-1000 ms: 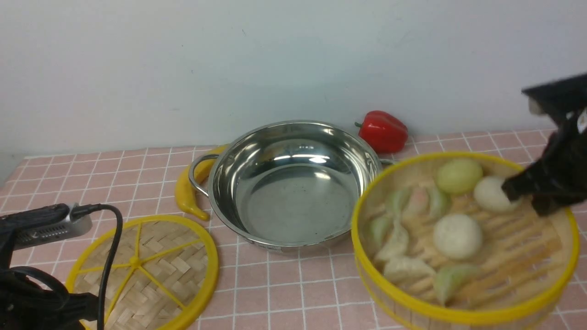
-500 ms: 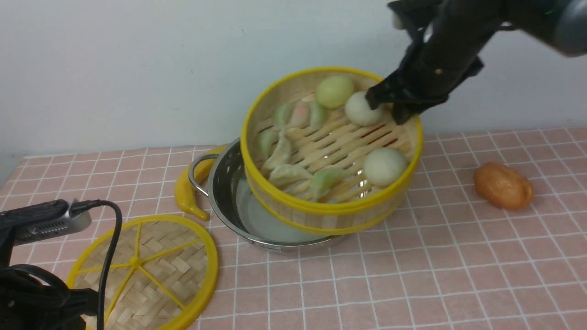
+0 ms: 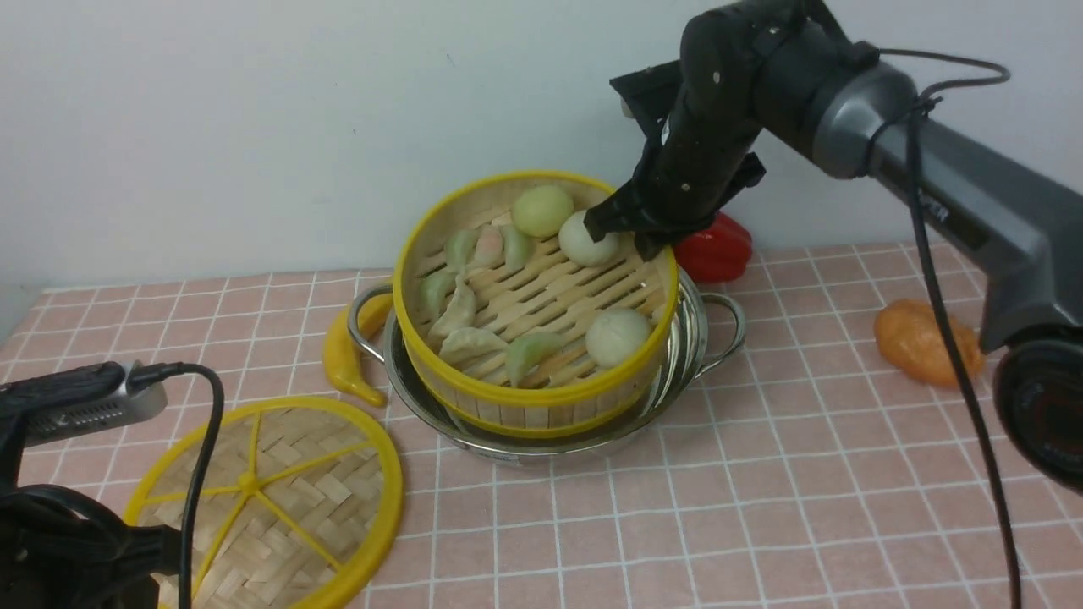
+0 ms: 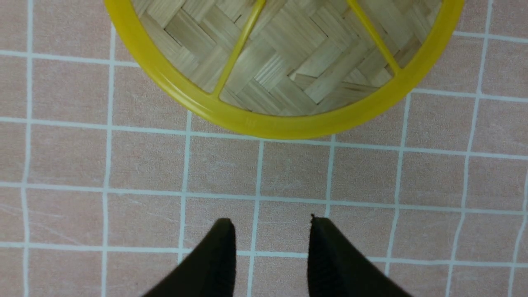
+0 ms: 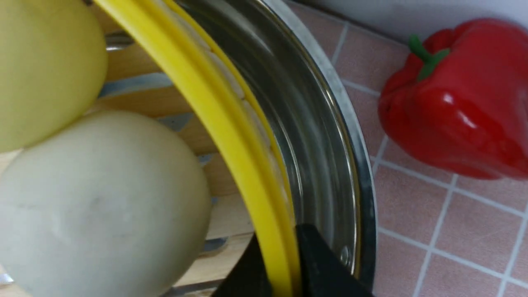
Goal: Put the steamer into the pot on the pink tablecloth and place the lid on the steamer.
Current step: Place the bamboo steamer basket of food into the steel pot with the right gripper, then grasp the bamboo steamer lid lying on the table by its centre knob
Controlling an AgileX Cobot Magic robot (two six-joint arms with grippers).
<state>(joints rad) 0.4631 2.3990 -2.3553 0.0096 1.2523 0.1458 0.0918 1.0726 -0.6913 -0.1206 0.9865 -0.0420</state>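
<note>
The steamer (image 3: 474, 397), a bamboo basket with a yellow rim, holds buns and dumplings and sits tilted in the steel pot (image 3: 711, 326) on the pink tablecloth (image 3: 761, 507). My right gripper (image 3: 630, 233) is shut on the steamer's far rim (image 5: 231, 136), one finger inside and one outside, between rim and pot wall (image 5: 313, 136). The lid (image 3: 279, 499) lies flat on the cloth at the front left; its rim (image 4: 280, 123) shows in the left wrist view. My left gripper (image 4: 270, 225) is open and empty above the cloth, a little short of the lid.
A red pepper (image 3: 719, 249) lies behind the pot by the wall, close to the right gripper, and shows in the right wrist view (image 5: 462, 99). A yellow banana (image 3: 343, 355) lies left of the pot. An orange toy food (image 3: 922, 342) lies at the right.
My right gripper has carried the steamer from the front right, up and left over the pot, and lowered it into the pot. The left arm has not moved.
</note>
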